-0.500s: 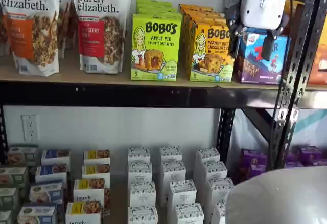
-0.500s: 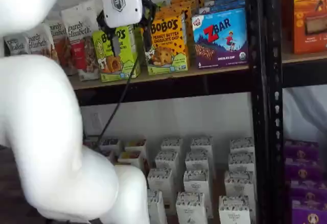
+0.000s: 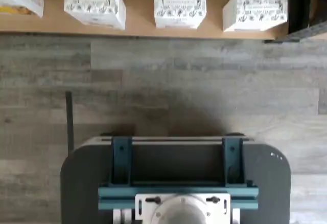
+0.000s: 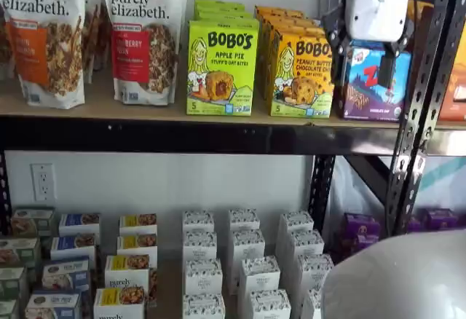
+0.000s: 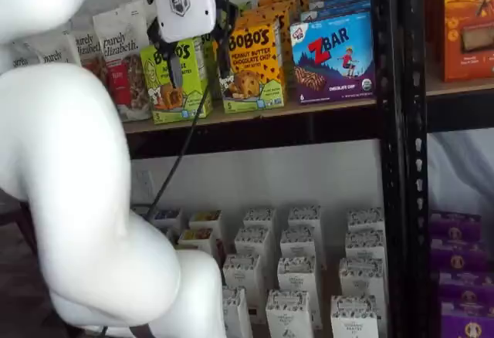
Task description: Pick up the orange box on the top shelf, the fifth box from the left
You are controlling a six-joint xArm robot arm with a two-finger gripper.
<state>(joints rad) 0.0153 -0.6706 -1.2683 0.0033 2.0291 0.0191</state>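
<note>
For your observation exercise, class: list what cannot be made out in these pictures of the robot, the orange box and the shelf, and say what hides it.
- Gripper: in both shelf views a gap shows between its black fingers; the wrist view shows none of it.
- Orange box: in a shelf view the gripper hides its right edge; small print is too small.
- ZBar box: its name is partly behind the gripper in one shelf view.
- Top shelf: cut off by both side edges.

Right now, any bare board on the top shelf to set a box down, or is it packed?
Mostly packed. Bare board on the top shelf shows only as a narrow strip along the front edge and a slim gap between the berry granola bag and the lime-green Apple Pie box. The orange box and ZBar box stand close together.
</note>
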